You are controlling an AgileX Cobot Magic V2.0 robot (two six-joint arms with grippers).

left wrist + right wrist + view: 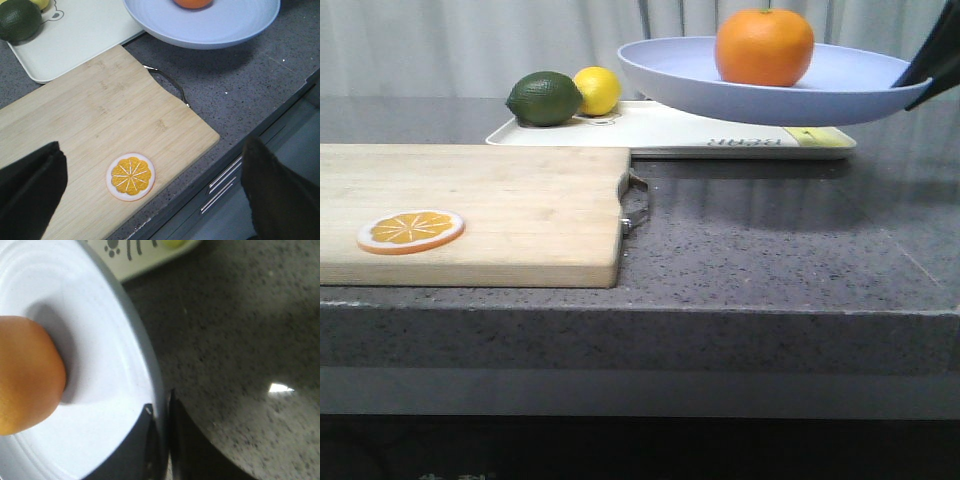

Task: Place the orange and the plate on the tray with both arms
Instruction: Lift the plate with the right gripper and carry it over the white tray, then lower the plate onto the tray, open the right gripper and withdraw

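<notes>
The pale lavender-blue plate [820, 85] hangs in the air above the counter, partly over the near edge of the white tray [690, 135]. The orange [764, 46] rests in the plate. My right gripper [923, 72] is shut on the plate's right rim, one finger inside, one under [162, 440]. In the right wrist view the orange [25, 375] lies left of the fingers. My left gripper [150, 200] is open and holds nothing, high above the cutting board; it does not show in the front view.
A wooden cutting board [500, 210] with a metal handle lies at the left, an orange slice [411, 231] on it. A dark green avocado [545, 98] and a yellow lemon [597, 90] sit on the tray's left end. The counter's front edge [720, 305] is near.
</notes>
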